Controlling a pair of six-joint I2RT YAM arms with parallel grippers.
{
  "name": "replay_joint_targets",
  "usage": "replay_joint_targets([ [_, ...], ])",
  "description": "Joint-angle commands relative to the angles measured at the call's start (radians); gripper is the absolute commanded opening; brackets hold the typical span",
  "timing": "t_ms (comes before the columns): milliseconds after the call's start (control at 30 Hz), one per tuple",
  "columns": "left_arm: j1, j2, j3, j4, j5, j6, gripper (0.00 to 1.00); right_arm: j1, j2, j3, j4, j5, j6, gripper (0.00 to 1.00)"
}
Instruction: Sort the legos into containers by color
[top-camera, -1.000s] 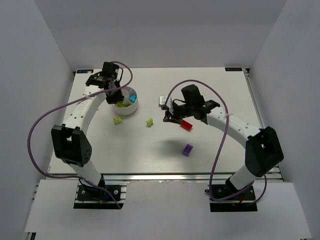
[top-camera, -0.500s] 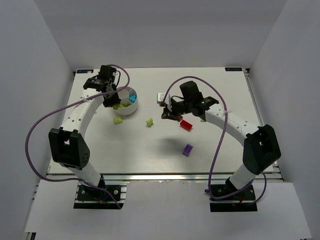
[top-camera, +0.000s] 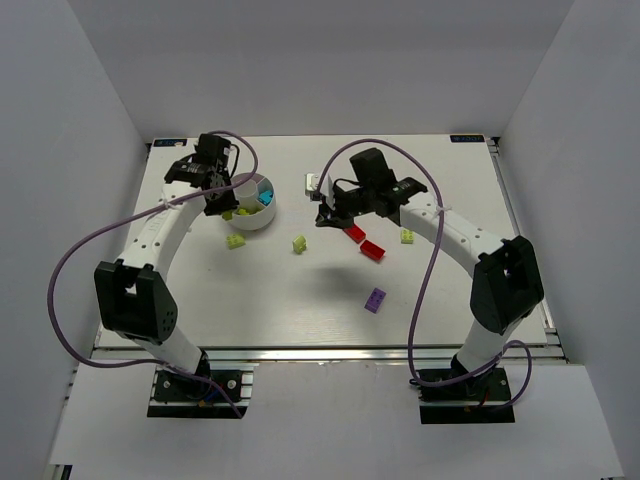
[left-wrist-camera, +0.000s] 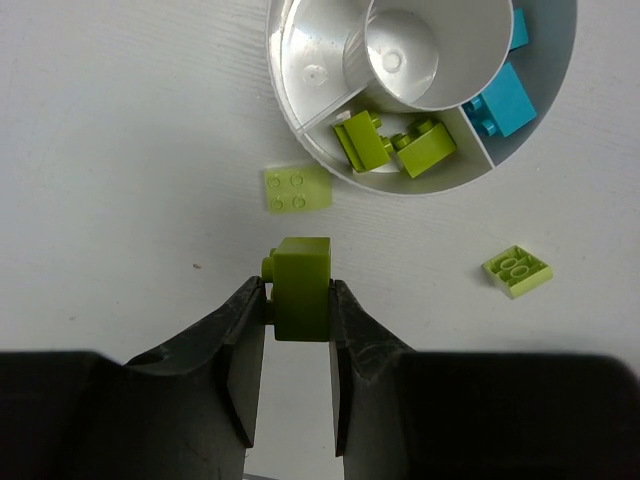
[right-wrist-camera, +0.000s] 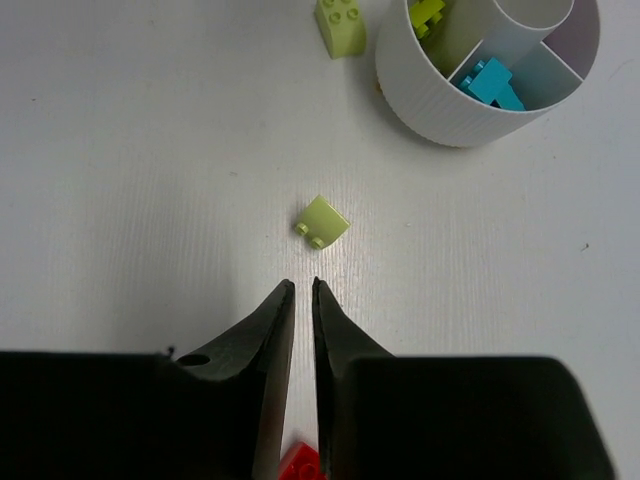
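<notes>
i'm pinching a lime-green brick (left-wrist-camera: 302, 275) by its sides in my left gripper (left-wrist-camera: 297, 296), hovering just short of the white dish (left-wrist-camera: 310, 75). the dish is holding two lime bricks (left-wrist-camera: 395, 148) in one wedge and cyan bricks (left-wrist-camera: 500, 100) in the next. my right gripper (right-wrist-camera: 300, 290) is hanging with jaws barely apart and nothing between them. a red brick (right-wrist-camera: 300, 465) is lying on the table, far below the fingers.
</notes>
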Motion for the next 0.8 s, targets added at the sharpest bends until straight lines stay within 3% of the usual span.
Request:
replay_joint_targets([
  [0,0.007,-0.070,-0.034,0.040,0.011,0.010,0.00,-0.005,0.012,0.057,-0.050,-0.027,-0.027,0.19],
  [767,0.016,-0.047,-0.048,0.126,0.112,-0.042,0.00,0.002,-0.022,0.024,0.010,-0.033,-0.043,0.20],
])
